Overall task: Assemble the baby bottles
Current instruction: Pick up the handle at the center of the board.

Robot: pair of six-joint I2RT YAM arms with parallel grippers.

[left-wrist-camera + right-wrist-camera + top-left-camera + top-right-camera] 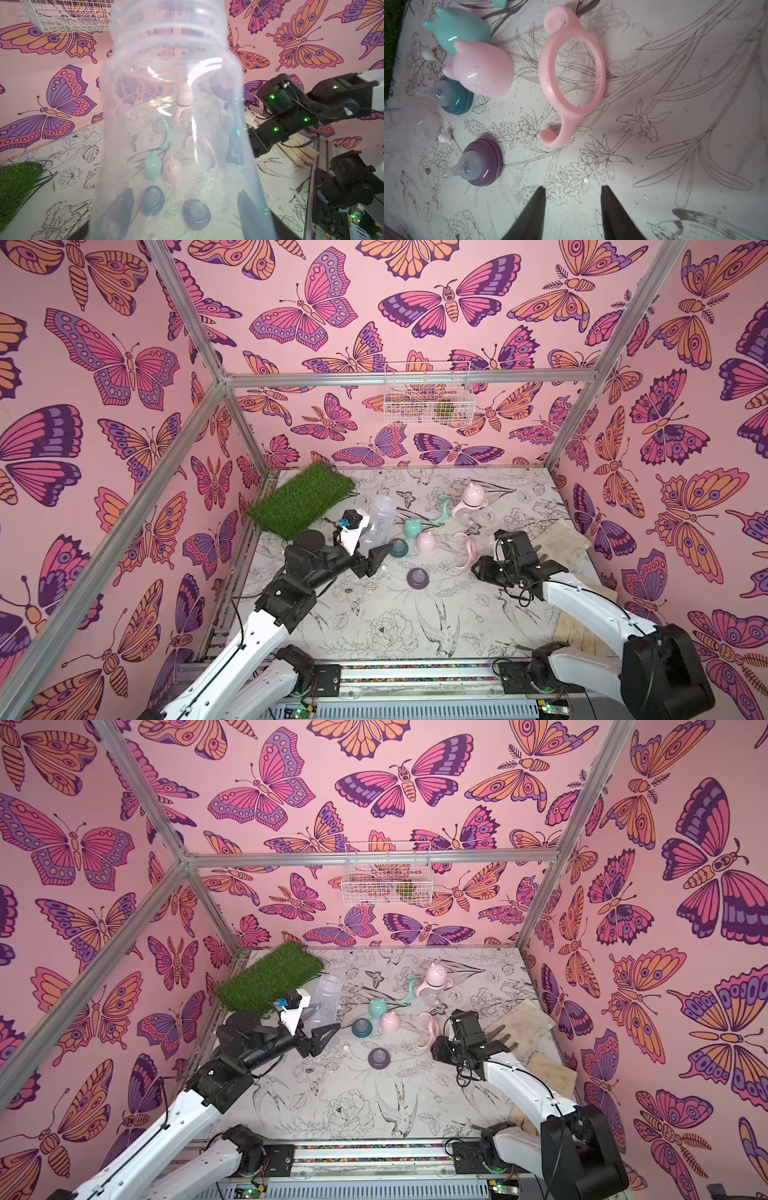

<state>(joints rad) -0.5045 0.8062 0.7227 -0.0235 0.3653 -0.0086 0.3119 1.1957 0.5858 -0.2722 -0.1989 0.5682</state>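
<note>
My left gripper (372,541) is shut on a clear bottle (380,516), lifted and tilted near the grass mat; the bottle (172,104) fills the left wrist view. My right gripper (573,188) is open, with nothing between its fingers, just short of the pink handle ring (547,70) lying on the table. Beside the ring (465,551) lie a pink cap (426,542), a teal cap (412,527), a teal nipple collar (399,548) and a purple nipple collar (417,577). A teal handle ring (442,510) and an assembled pink bottle (471,504) stand farther back.
A green grass mat (301,499) lies at the back left corner. Beige cloths (561,537) sit along the right edge. A white wire basket (428,393) hangs on the back wall. Metal frame posts and papered walls close in the table.
</note>
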